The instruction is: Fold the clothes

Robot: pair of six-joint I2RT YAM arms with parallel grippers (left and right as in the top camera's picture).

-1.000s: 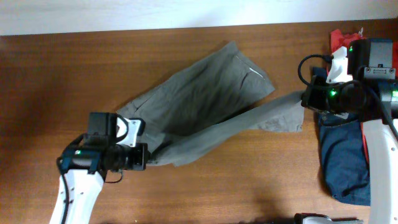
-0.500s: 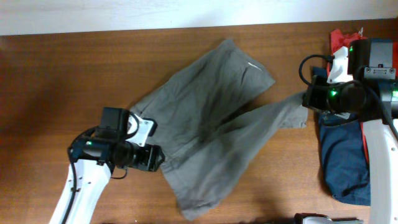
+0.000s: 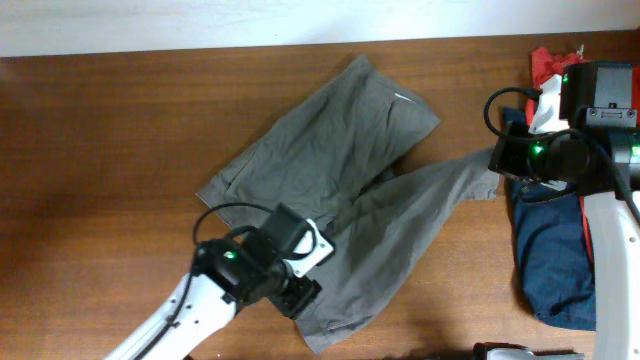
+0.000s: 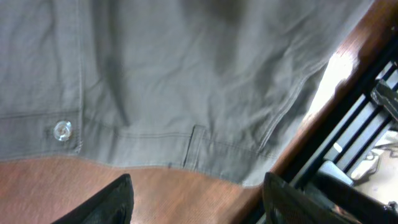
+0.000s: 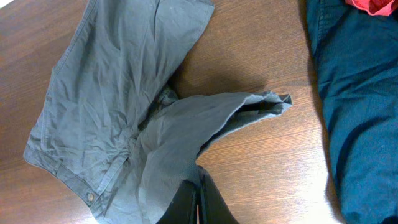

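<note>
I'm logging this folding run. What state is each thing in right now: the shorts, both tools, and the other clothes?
Grey-olive shorts: unfolded, spread out, one leg stretched rightward.
Left tool: open wide, holding nothing.
Right tool: shut, above the shorts, pinching their stretched leg.
Navy blue cloth: rumpled, lying to the right of the shorts.
Red garment: bunched, partly hidden.
</note>
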